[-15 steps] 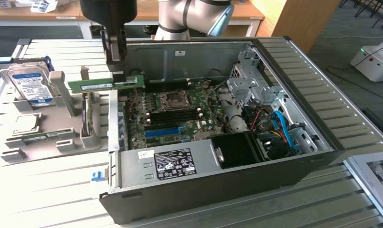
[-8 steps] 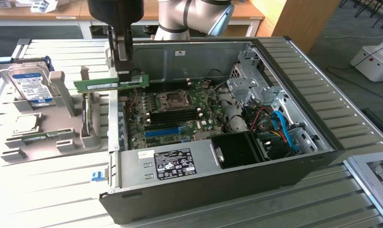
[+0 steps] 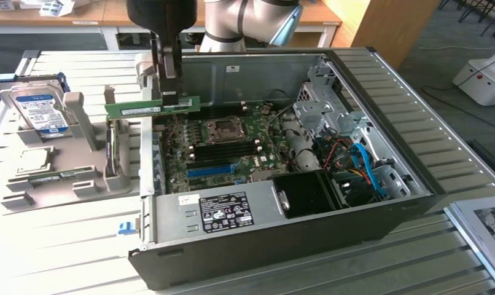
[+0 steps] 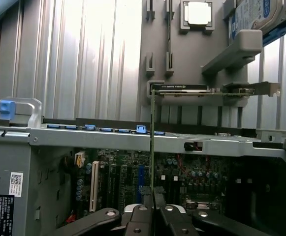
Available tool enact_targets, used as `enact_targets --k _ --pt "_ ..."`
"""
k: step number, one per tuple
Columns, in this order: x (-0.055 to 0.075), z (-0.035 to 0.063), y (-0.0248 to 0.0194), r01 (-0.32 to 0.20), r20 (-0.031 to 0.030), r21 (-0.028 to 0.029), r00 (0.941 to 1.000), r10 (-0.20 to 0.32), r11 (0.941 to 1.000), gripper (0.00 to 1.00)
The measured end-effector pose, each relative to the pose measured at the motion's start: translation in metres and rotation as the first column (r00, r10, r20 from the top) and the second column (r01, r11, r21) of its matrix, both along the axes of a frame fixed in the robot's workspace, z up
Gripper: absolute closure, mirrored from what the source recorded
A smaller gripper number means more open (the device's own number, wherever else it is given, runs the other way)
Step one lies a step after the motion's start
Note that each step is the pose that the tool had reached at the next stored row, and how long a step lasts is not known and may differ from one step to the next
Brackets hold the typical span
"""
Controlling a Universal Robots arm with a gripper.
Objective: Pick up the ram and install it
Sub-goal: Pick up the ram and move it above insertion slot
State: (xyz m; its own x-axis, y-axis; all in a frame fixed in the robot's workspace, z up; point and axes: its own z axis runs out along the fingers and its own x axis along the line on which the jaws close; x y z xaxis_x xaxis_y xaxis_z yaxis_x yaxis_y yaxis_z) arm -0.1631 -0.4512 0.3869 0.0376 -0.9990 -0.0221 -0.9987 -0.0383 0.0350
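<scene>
While the gripper (image 3: 172, 97) clamps the ram (image 3: 141, 109), it hangs clear above the case rim (image 3: 153, 132).

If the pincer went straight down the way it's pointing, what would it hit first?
Probably the case rim, with the held ram touching first; depth is unclear.

The hand (image 3: 172, 93) holds the ram (image 3: 153, 108) above the case (image 3: 272, 252) edge.

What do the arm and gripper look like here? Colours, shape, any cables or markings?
The arm is a silver-grey tube with rounded joints and a light-blue joint cap. The gripper is black, with a bulky body narrowing to slim fingers on linkage bars with silver pivot pins. I can't make out any cables or markings.
</scene>
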Motion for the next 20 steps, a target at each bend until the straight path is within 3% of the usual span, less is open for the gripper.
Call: enact_targets --k 20 --pt "0.037 0.0000 0.0000 0.000 -0.0061 0.0000 1.0000 0.000 1.0000 0.88"
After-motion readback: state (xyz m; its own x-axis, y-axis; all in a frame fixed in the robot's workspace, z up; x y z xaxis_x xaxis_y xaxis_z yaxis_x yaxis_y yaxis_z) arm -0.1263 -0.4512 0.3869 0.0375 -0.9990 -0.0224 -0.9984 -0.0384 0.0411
